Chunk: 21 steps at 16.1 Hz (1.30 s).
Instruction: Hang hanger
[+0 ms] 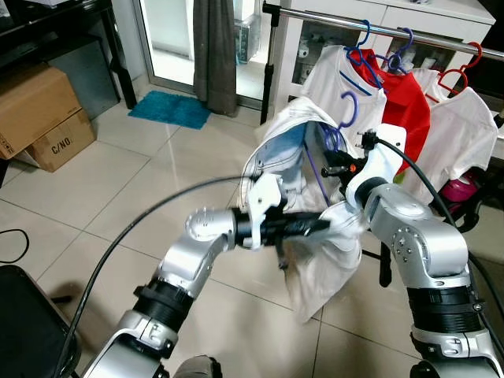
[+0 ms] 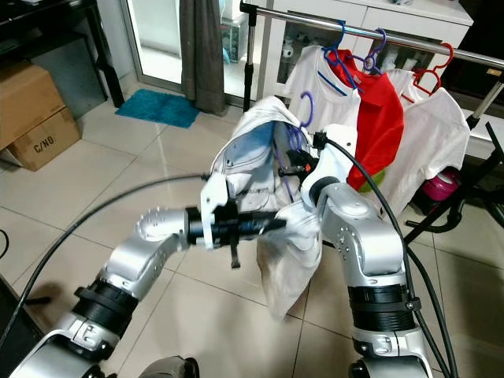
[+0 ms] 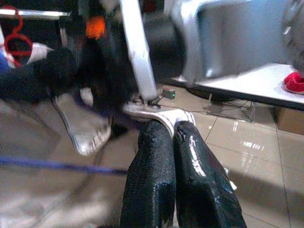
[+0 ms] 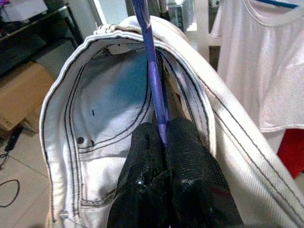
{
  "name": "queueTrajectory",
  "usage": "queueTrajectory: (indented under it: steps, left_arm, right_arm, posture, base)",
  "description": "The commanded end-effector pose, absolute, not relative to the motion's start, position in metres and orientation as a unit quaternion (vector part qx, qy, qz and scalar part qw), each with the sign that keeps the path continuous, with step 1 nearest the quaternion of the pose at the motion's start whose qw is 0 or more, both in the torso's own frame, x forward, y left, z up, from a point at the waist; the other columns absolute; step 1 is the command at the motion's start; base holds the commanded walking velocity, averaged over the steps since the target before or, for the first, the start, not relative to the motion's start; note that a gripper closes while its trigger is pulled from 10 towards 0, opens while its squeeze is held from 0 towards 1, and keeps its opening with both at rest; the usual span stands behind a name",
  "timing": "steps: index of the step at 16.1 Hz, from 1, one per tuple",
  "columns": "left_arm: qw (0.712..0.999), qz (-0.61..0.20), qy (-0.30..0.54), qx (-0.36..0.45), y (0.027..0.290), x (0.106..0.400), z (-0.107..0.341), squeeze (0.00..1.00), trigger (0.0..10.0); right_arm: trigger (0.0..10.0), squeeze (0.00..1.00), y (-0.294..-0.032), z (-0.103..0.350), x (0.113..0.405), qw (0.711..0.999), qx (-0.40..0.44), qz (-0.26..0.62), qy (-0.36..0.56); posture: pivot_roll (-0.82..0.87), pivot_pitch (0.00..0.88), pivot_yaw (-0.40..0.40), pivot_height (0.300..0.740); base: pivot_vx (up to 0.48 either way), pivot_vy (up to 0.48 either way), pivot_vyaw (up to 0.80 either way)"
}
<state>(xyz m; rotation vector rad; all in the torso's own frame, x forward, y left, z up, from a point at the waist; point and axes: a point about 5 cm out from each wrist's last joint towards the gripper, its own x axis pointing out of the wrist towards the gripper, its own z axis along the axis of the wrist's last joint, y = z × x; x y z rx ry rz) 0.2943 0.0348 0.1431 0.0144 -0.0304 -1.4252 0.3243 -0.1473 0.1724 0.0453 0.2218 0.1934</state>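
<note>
Your right gripper (image 4: 164,137) is clamped on the purple hanger (image 4: 154,76), which carries white shorts (image 1: 291,157) just below the rail (image 1: 378,30). Your left gripper (image 3: 172,130) pinches the shorts' cloth, below the hanger.

The left hand (image 1: 319,224) reaches toward three o'clock, its black fingers closed on the cloth of a white garment (image 1: 315,252) draped over a purple hanger (image 1: 346,110). The right hand (image 1: 335,169), at one o'clock of the left, grips the hanger below its hook. At twelve o'clock a metal rail (image 1: 378,27) carries white shirts (image 1: 457,150) and a red shirt (image 1: 405,110). Cardboard boxes (image 1: 39,114) sit at ten o'clock on the tiled floor (image 1: 118,189).
</note>
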Motion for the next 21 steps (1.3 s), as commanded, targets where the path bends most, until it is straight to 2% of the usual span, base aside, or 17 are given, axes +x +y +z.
queueTrajectory:
  steps: [1,4,7,9,10,12,16,19,21]
  left_arm:
    - [0.753,-0.656,-0.051,0.008,0.031,0.296,0.162,0.00,0.0]
    - [0.737,-0.671,-0.079,0.021,0.026,0.288,0.178,0.00,0.0]
    - [0.747,-0.657,-0.096,0.030,0.032,0.285,0.185,0.00,0.0]
    - [0.779,-0.621,-0.066,0.062,0.051,0.288,0.165,0.00,0.0]
    - [0.783,-0.615,-0.059,0.068,0.053,0.289,0.161,0.00,0.0]
    - [0.821,-0.563,-0.055,0.076,0.071,0.296,0.152,0.00,0.0]
    - [0.851,-0.520,-0.057,0.055,0.088,0.302,0.152,0.00,0.0]
    - [0.866,-0.488,0.050,0.097,0.102,0.297,0.105,0.00,0.0]
    - [0.884,-0.449,0.071,0.108,0.109,0.300,0.095,0.00,0.0]
  right_arm:
    - [10.0,0.00,-0.154,0.173,0.325,0.992,0.010,0.077,0.098]
    - [10.0,0.00,-0.158,0.161,0.326,0.992,-0.003,0.062,0.115]
    - [10.0,0.00,-0.162,0.160,0.326,0.992,-0.002,0.054,0.114]
    - [10.0,0.00,-0.164,0.170,0.328,0.994,0.021,0.060,0.092]
    - [10.0,0.00,-0.164,0.172,0.329,0.994,0.023,0.063,0.087]
    - [10.0,0.00,-0.166,0.185,0.331,0.995,0.028,0.075,0.063]
    - [10.0,0.00,-0.176,0.188,0.333,0.996,0.020,0.068,0.061]
    - [10.0,0.00,-0.188,0.195,0.338,0.997,0.018,0.053,0.053]
    - [10.0,0.00,-0.191,0.202,0.340,0.998,0.017,0.051,0.045]
  posture:
    - [-0.02,0.000,-0.015,0.740]
    - [-0.02,0.000,-0.015,0.740]
    - [-0.02,0.000,-0.008,0.740]
    - [-0.02,0.000,-0.007,0.740]
    - [-0.02,0.000,-0.007,0.740]
    - [-0.02,0.000,-0.009,0.740]
    - [-0.02,0.000,-0.014,0.740]
    - [-0.02,0.000,-0.015,0.740]
    - [-0.02,0.000,-0.015,0.740]
  base:
    - [0.000,0.000,0.00]
    - [0.000,0.000,0.00]
    - [0.000,0.000,0.00]
    - [0.000,0.000,0.00]
    - [0.000,0.000,0.00]
    - [0.000,0.000,0.00]
    - [0.000,0.000,0.00]
    - [0.000,0.000,0.00]
    - [0.000,0.000,0.00]
